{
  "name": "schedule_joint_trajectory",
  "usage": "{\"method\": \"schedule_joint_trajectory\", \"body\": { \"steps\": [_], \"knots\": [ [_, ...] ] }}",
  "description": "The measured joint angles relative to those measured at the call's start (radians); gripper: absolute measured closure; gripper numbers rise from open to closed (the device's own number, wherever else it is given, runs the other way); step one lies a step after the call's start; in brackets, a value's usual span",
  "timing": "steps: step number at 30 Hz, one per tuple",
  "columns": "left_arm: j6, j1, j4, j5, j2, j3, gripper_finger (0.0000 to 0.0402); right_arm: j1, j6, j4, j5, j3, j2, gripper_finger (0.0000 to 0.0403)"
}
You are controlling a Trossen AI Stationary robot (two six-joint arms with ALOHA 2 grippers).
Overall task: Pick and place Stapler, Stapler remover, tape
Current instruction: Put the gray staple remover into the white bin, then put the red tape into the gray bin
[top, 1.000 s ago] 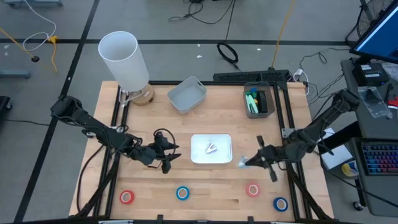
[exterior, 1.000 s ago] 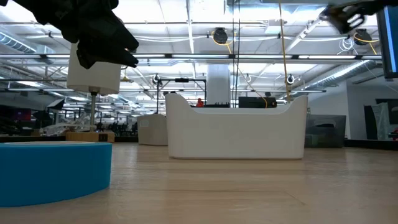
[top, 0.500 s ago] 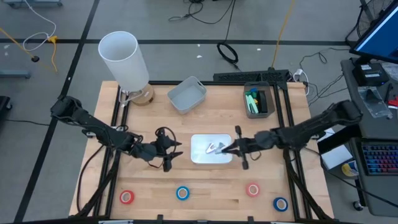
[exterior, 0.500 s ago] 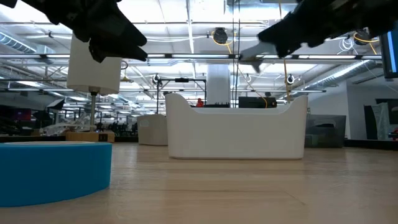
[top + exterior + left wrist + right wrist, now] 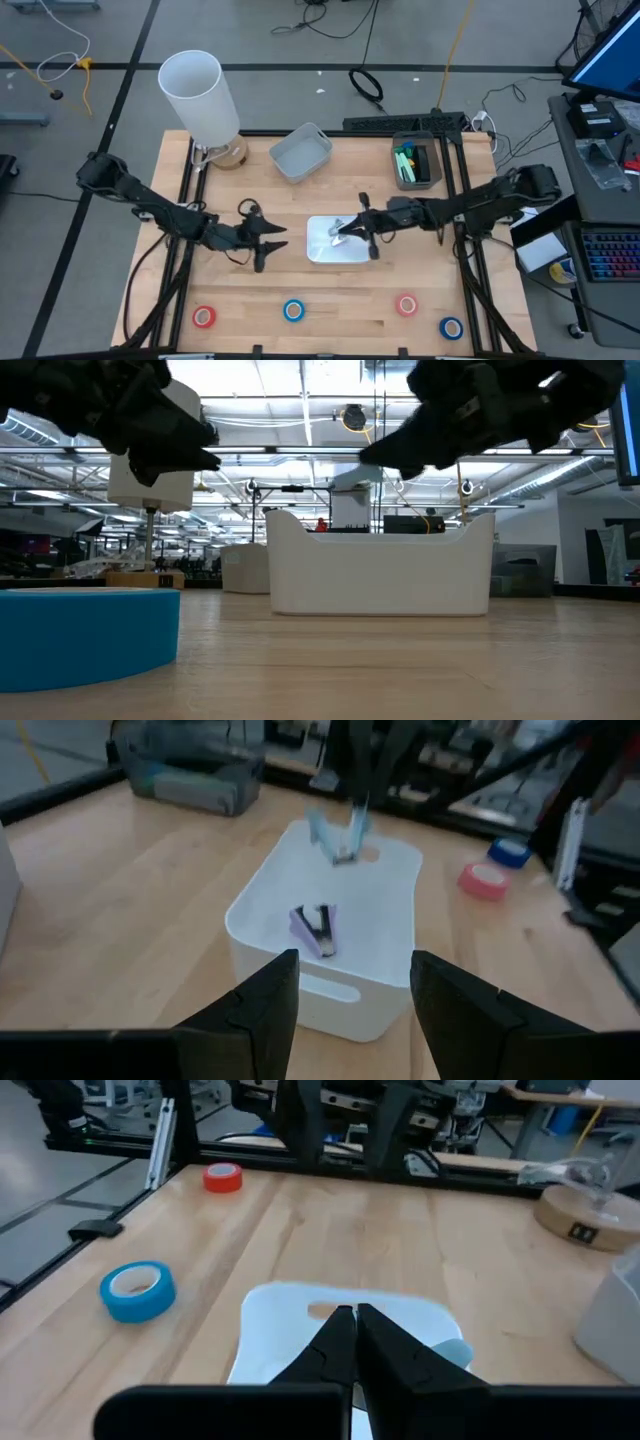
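A white bin (image 5: pixel 322 252) stands mid-table. In it lies a small lilac stapler (image 5: pixel 315 928). My right gripper (image 5: pixel 340 232) hangs over the bin, shut on a small pale-blue item with metal claws, seemingly the stapler remover (image 5: pixel 338 828). My left gripper (image 5: pixel 270 243) stands open just left of the bin, its fingers (image 5: pixel 265 1005) pointing at the bin's left wall. Several tape rolls lie flat along the near edge: red (image 5: pixel 204 317), blue (image 5: pixel 293 311), red (image 5: pixel 405 305), blue (image 5: pixel 451 327). My right gripper pinches the stapler remover's upper end (image 5: pixel 347 812) between its two shut fingers. The fingers come nearly level from the table's right side. The remover hangs below the fingertips, claws down, clear of the bin's floor.
A grey bin (image 5: pixel 300 152) and a dark organiser with green items (image 5: pixel 415 162) stand at the far side. A tall white cylinder (image 5: pixel 200 95) on a wooden base stands at the far left. Bare wood lies between the white bin and the tape rolls.
My right gripper has swept from just right of the white bin toward the left and a little down, carrying the pale-blue remover to a spot over the white bin, its wrist rolling on the way. It has stayed shut. My left gripper has tipped slightly downward.
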Motion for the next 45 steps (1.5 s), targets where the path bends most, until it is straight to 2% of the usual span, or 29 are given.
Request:
{"method": "schedule_joint_trajectory", "body": {
  "steps": [5, 11, 21, 29, 38, 41, 45],
  "knots": [
    [0.033, 0.0, 0.02, 0.033, -0.121, -0.072, 0.0211, -0.012, -0.04, -0.024, -0.027, 0.105, 0.123, 0.0403],
    [0.146, 0.01, -0.007, 0.135, -0.245, -0.078, 0.0211, -0.049, -0.052, -0.1, -0.017, 0.171, 0.228, 0.0403],
    [0.27, 0.044, -0.008, 0.225, -0.323, -0.078, 0.0211, -0.105, -0.02, -0.17, -0.026, 0.179, 0.273, 0.0403],
    [0.166, 0.083, 0.093, 0.226, -0.323, -0.078, 0.0211, -0.105, 0.131, -0.181, -0.153, 0.179, 0.251, 0.0396],
    [0.034, 0.112, 0.168, 0.218, -0.323, -0.078, 0.0211, -0.104, 0.235, -0.189, -0.156, 0.178, 0.25, 0.0353],
    [-0.029, 0.116, 0.167, 0.218, -0.322, -0.078, 0.0211, -0.104, 0.299, -0.184, -0.178, 0.178, 0.208, 0.0335],
    [-0.08, 0.116, 0.124, 0.218, -0.322, -0.078, 0.0211, -0.107, 0.348, -0.19, -0.201, 0.178, 0.079, 0.0322]
  ]
}}
